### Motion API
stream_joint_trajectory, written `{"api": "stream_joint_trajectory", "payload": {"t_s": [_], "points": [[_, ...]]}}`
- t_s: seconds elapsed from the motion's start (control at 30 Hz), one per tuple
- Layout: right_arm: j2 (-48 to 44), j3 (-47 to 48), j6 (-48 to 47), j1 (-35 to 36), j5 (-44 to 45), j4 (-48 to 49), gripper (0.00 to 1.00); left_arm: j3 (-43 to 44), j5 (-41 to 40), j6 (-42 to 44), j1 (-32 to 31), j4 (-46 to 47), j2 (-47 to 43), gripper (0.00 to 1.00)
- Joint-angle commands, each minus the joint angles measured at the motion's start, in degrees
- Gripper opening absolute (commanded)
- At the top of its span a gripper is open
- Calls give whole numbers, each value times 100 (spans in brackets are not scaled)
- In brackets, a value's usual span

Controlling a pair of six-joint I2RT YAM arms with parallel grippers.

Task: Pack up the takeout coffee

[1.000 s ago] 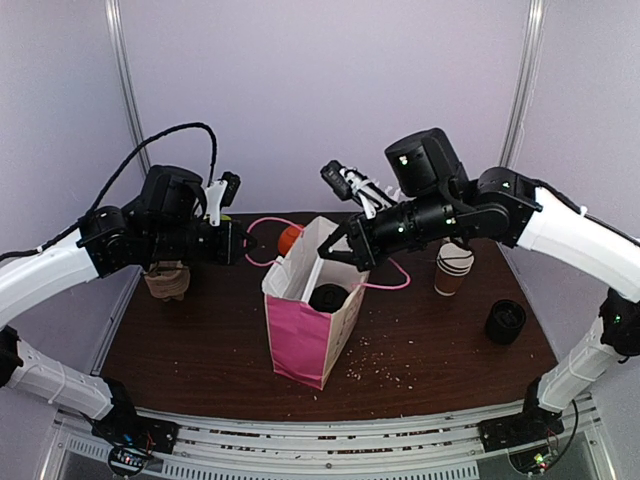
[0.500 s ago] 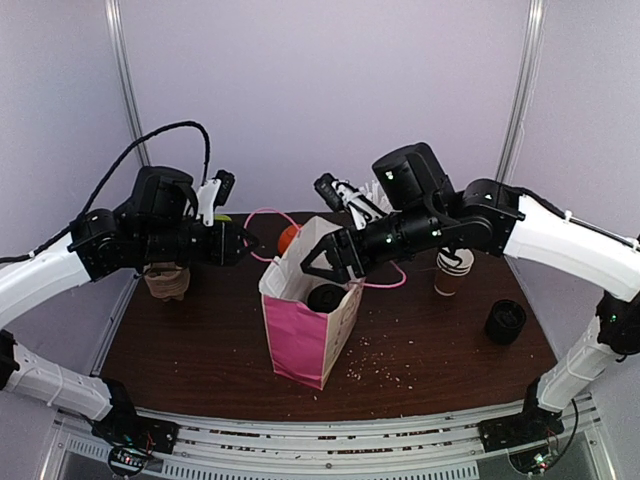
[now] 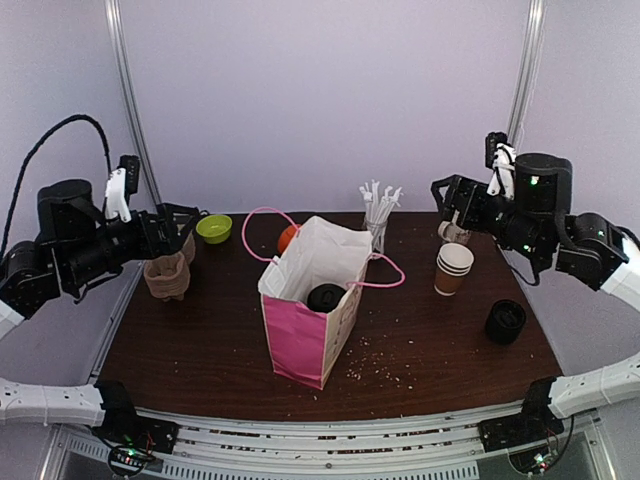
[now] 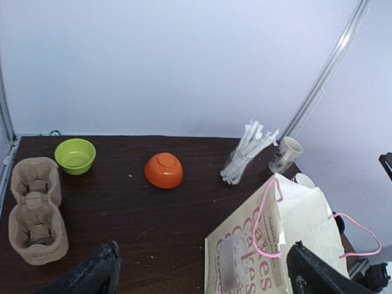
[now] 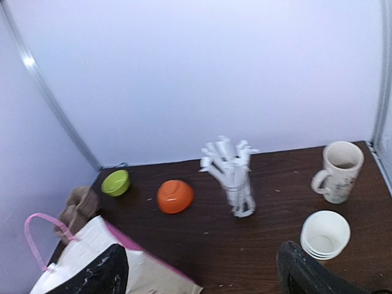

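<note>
The takeout coffee (image 3: 326, 296) stands inside the white-and-pink paper bag (image 3: 310, 325) at the table's centre; only its black lid shows through the bag's open mouth. My left gripper (image 3: 185, 222) hangs open at the far left, well away from the bag, nothing between its fingers. My right gripper (image 3: 447, 200) is open too, raised at the far right above the mug. In the left wrist view the left gripper (image 4: 202, 278) looks across the table, with the bag (image 4: 288, 245) at the lower right. In the right wrist view the right gripper (image 5: 202, 275) sees the bag's (image 5: 110, 257) corner. Neither wrist view shows the coffee.
A stack of brown paper cups (image 3: 453, 268) and a black stack of lids (image 3: 505, 321) stand right of the bag. Behind it are a glass of straws (image 3: 378, 210), an orange bowl (image 3: 288, 237) and a green bowl (image 3: 213, 228). A cardboard cup carrier (image 3: 166, 275) sits at the left, a mug (image 5: 339, 171) at the back right.
Both grippers were shut at the bag's rim and handles. They have opened, let go and swung far out to their own sides. The bag stays upright with the coffee in it.
</note>
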Motion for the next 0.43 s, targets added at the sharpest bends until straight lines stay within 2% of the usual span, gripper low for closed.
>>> {"api": "stream_joint_trajectory", "payload": {"t_s": [0.0,0.17,0.27,0.4], "points": [[189,-604,912,-792,879,-244,87,-376,-1059,420,41,312,-328,98],[42,-1420,1269,-1597,872,-57,90,-636,-886,601,328,625,94,98],[-229,-1856,1245,-1669,1248,223,99,-717,-747,544,479,793,326,98],[-349,-2049,1246,-1670,1574,307,100,-801,-824,537,481,1043,388,98]]}}
